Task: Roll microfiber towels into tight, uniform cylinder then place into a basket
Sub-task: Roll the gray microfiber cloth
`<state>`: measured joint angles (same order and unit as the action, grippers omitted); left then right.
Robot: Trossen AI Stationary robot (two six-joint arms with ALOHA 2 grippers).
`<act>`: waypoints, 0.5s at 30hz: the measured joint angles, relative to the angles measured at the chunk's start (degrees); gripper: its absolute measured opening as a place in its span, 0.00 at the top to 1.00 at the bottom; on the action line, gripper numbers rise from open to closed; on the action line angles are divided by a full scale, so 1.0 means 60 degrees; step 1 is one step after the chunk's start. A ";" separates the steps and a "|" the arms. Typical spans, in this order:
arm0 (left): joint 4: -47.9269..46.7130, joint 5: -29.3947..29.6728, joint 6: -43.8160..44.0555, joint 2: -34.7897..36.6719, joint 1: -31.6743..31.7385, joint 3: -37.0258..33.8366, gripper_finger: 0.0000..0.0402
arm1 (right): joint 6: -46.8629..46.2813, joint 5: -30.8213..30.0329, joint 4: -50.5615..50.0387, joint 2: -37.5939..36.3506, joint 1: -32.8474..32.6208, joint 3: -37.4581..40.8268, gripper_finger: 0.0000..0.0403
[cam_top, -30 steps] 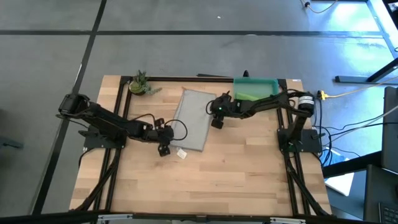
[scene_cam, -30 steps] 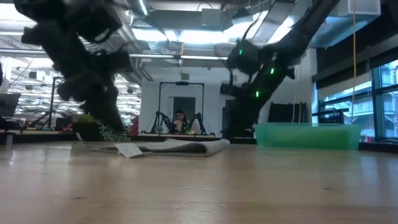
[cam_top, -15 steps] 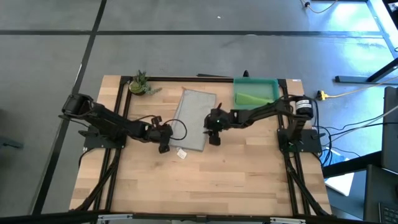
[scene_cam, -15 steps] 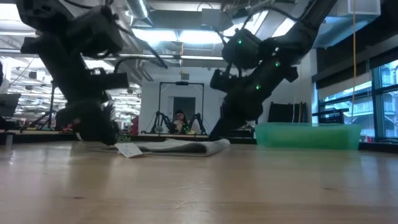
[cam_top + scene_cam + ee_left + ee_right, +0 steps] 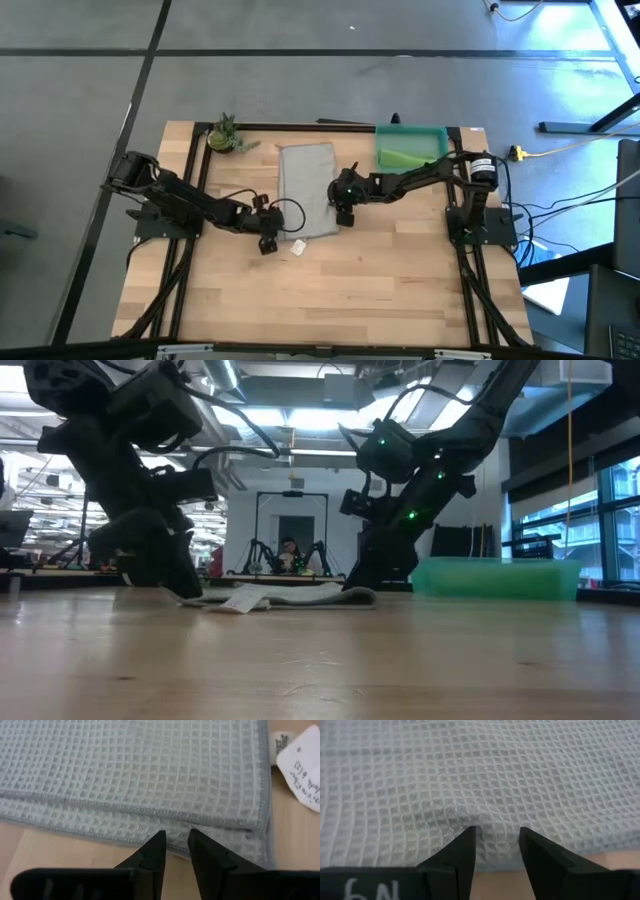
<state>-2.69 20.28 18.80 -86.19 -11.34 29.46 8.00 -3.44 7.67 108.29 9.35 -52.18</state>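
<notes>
The light grey towel [image 5: 307, 190] lies flat on the table, folded into layers, its long sides running far to near; it also shows in the low view [image 5: 300, 597]. A white tag [image 5: 296, 247] sticks out at its near end. My left gripper [image 5: 268, 240] is at the towel's near left corner, my right gripper [image 5: 343, 214] at its right edge near the near end; both are part open. The lime green towel [image 5: 405, 158] lies in the teal basket [image 5: 440, 133] at the far right. My left gripper [image 5: 176, 840] has its two fingertips close together on the towel's left edge [image 5: 175, 827], where two layers lie stepped. It comes slanting down from the table's left. The towel lies on the table. My right gripper [image 5: 497, 832] has a small pucker of the top layer [image 5: 492, 817] between its parted fingertips, just inside the towel's right edge. It comes slanting down from the table's right. The towel stays flat on the table around the pucker.
A small potted plant [image 5: 224, 134] stands at the far left corner. The basket's wall [image 5: 495, 577] rises at the right of the towel. Bare wood [image 5: 330, 300] spreads across the near half of the table.
My right gripper has come from the towel's far right part toward the table's near edge and down onto the towel's right edge. The towel has turned about on the table: it lay slanted, and now its long sides run straight far to near.
</notes>
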 joint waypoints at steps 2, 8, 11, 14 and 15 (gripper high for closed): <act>-0.0216 -0.0050 -0.0184 0.0243 0.0002 -0.0024 0.79 | 0.0262 -0.0014 -0.0245 -0.0270 -0.0116 0.0004 0.62; -0.0960 0.0168 -0.0234 0.1556 -0.0002 -0.0042 0.79 | 0.1478 0.0249 -0.1923 -0.1347 -0.0842 -0.0004 0.62; -0.0990 0.0421 -0.0240 0.2106 -0.0008 -0.0039 0.79 | 0.2026 0.0765 -0.2173 -0.1313 -0.1246 0.0000 0.62; -0.0967 0.0457 -0.0240 0.2406 -0.0009 -0.0024 0.79 | 0.2561 0.1060 -0.2014 -0.0982 -0.1647 0.0008 0.62; -0.0936 0.0457 -0.0240 0.2450 -0.0009 -0.0024 0.79 | 0.2644 0.1041 -0.2047 -0.0948 -0.1744 0.0015 0.62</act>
<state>-8.31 23.03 17.37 -71.49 -11.40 29.32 23.87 2.80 -4.61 102.60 -1.11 -52.10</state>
